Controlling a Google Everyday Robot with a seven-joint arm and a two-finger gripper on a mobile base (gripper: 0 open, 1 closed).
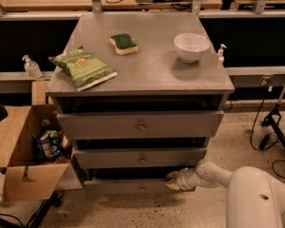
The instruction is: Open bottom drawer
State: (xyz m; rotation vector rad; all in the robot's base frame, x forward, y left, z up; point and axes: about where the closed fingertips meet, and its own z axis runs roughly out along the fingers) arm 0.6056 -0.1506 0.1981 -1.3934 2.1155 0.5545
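Lying just left of jaws, bottom drawer (123, 186)

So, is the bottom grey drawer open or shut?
Cannot tell: a dark gap lies above the narrow grey bottom drawer, as above the middle grey drawer. The end effector is at its upper right edge.

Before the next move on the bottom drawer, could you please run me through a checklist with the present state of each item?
1. Gripper at the bottom drawer: ok, it sits at the right end of the front's upper edge.
2. Firm hold on the drawer: cannot tell.
3. Gripper on the knob: not ok, it is well to the right of it.
4. Cardboard box out of the drawer's path: ok, it stands left of the cabinet.
5. Drawer inside showing: not ok, only the front is visible.
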